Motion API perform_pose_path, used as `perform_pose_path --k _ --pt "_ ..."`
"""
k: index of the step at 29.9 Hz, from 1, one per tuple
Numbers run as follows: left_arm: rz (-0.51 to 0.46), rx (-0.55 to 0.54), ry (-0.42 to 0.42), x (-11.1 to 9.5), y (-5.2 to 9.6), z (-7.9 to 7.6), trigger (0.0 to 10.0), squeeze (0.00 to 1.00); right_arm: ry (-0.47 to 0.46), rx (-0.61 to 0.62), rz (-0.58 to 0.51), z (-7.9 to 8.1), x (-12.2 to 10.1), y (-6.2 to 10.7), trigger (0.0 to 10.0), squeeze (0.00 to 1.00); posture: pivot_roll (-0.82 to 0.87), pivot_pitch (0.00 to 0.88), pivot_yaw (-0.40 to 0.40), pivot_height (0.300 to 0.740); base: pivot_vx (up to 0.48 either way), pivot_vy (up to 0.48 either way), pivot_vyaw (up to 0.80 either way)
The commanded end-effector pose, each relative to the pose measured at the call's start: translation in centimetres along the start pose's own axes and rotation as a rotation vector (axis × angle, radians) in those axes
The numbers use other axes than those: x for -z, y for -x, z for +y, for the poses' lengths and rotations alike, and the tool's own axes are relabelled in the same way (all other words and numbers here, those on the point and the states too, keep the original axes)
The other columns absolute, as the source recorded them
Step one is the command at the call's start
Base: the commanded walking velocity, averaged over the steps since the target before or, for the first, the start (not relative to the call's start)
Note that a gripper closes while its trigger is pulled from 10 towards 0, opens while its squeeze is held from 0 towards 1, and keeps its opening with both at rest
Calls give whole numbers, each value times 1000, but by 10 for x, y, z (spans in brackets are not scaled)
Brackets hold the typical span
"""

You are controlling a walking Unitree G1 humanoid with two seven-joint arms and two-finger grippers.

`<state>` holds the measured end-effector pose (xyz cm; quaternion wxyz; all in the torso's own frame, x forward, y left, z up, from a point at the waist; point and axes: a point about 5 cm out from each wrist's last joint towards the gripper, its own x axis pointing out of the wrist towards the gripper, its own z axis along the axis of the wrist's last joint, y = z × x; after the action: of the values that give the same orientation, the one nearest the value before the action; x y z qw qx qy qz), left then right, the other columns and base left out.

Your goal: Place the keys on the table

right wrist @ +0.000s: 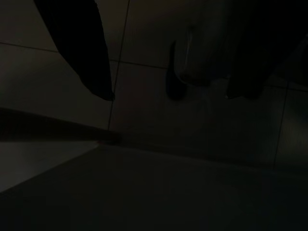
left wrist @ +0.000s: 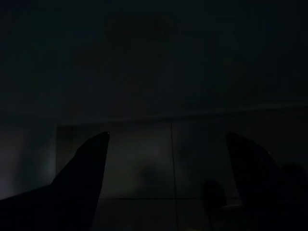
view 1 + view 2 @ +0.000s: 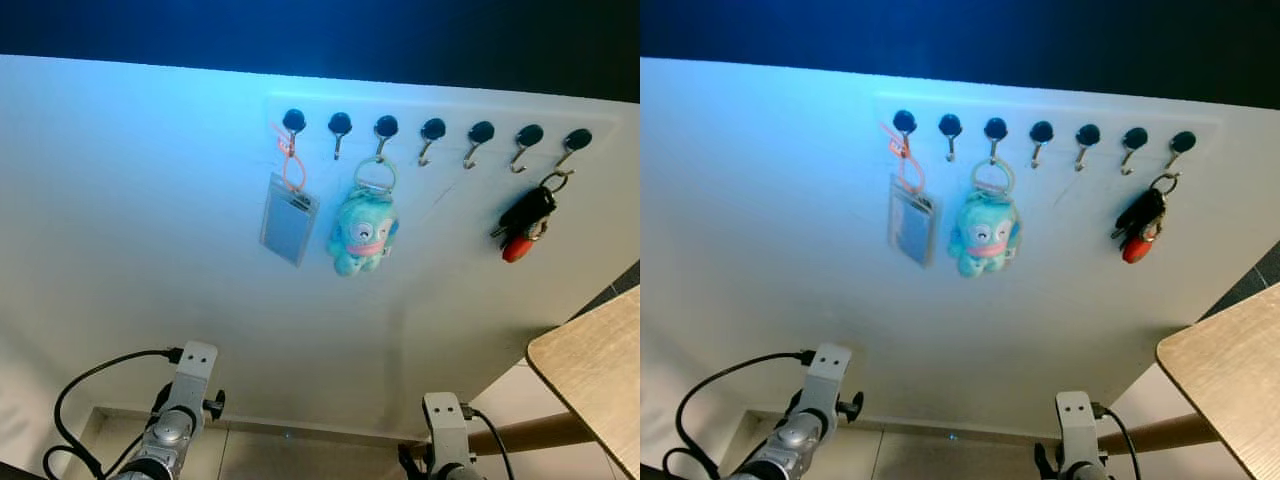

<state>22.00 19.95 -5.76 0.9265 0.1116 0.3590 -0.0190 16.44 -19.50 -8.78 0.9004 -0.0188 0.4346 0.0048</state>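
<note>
A bunch of keys [image 3: 526, 226] with a black fob and a red tag hangs from the rightmost hook [image 3: 573, 141] of a row of black wall hooks. The light wooden table [image 3: 597, 371] juts in at the lower right, below the keys. Both arms hang low in front of the wall, the left arm [image 3: 178, 413] and the right arm [image 3: 446, 438]. In the dark left wrist view my left gripper [image 2: 168, 139] is open over floor tiles. In the right wrist view my right gripper [image 1: 171, 94] is open too, with nothing between its fingers.
A grey card on an orange strap [image 3: 288, 217] hangs from the first hook. A blue plush toy [image 3: 362, 232] hangs from the third hook. The other hooks are bare. A wooden table leg [image 3: 530, 433] slants down by the right arm.
</note>
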Motion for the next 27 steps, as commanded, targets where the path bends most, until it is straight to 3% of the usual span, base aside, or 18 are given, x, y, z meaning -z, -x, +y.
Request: perform_pose_path --k 1,11,19,27 --pt "-5 26 -5 1 0 -9 10000 0 6 10 14 -3 3 1 10000 0 36 0 -34 740 0 0 0" --pt "9 38 -3 5 2 -13 10000 0 -9 44 9 -8 7 3 10000 0 15 28 -6 740 0 0 0" --pt "22 44 -7 9 3 -19 10000 0 -3 54 2 -3 5 2 10000 0 2 43 -11 740 0 0 0" --pt "45 41 -7 15 4 -18 10000 0 7 60 7 -18 6 4 10000 0 -4 34 -17 740 0 0 0"
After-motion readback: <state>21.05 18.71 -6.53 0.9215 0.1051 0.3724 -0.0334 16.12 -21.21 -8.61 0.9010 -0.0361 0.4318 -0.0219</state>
